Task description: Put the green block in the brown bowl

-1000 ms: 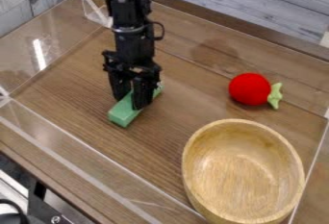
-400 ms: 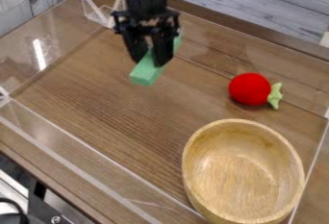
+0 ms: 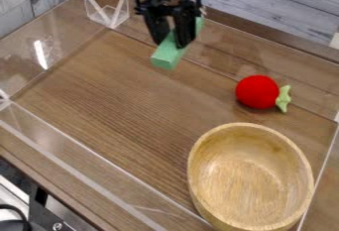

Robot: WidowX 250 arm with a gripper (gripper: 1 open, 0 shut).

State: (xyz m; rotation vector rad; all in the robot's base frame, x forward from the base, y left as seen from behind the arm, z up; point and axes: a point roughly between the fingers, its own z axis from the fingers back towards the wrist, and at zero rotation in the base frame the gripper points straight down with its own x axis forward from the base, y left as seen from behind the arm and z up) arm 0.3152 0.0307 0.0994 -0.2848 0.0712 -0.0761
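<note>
Since a second ago, when the block [image 3: 169, 54] lay on the table [image 3: 93, 116] under the gripper [image 3: 173, 39], things have changed: the gripper now grasps the block between its fingers and holds it clear of the wood, up at the far side of the scene, a little left of centre. Both have risen and drifted far and to the right across the earlier views, the block hanging tilted below the fingers. So the pick-up looks done and the carry is under way. The bowl [image 3: 251, 180] sits empty at the near right, well apart from the block, with the red toy [image 3: 260, 90] lying between the two. As I judge it, the arm must next swing near and right, passing over or beside the toy, before lowering above the bowl and letting go
</note>
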